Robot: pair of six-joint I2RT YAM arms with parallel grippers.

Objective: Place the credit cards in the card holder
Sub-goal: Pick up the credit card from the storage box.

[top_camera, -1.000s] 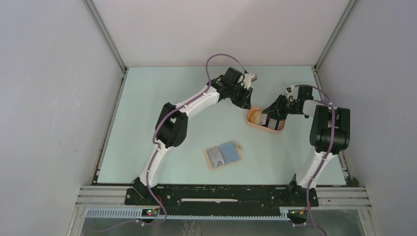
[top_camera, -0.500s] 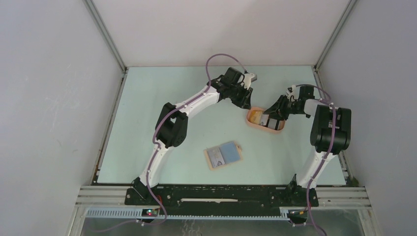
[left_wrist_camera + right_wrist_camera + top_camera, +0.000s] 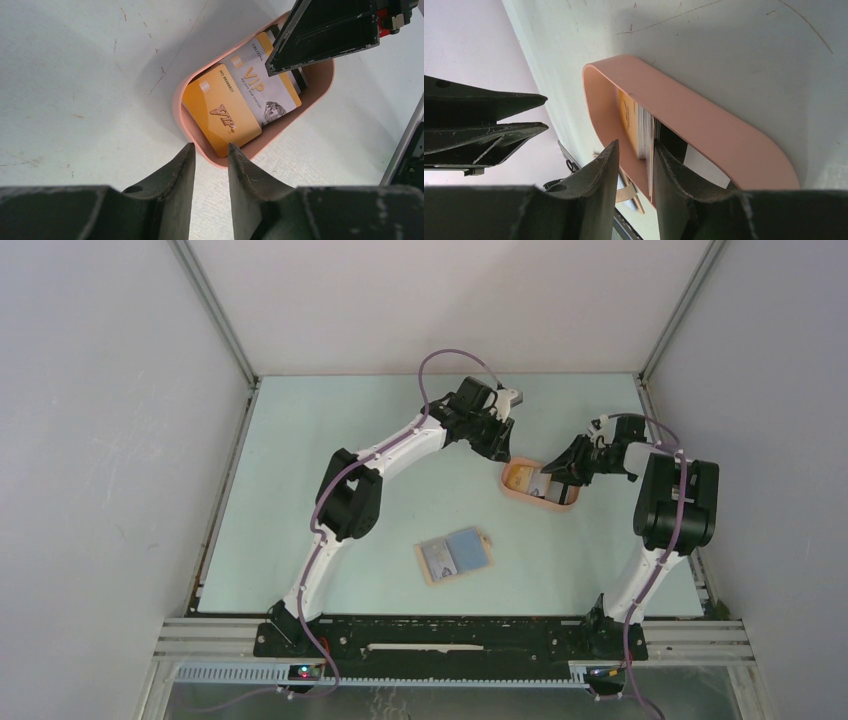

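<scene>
Orange and grey plastic credit cards [image 3: 222,110] are stacked in the peach oval tray [image 3: 272,137], edge-on between the narrowly parted right gripper [image 3: 635,145]; a grip cannot be told. The left gripper [image 3: 210,146] is narrowly parted and empty.

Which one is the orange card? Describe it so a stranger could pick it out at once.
On the pale green table, find the peach oval tray right of centre. The orange card lies at the tray's end nearest the left gripper. Unlike the grey-white card beside it, it is solid orange-yellow with a slanted VIP mark.
</scene>
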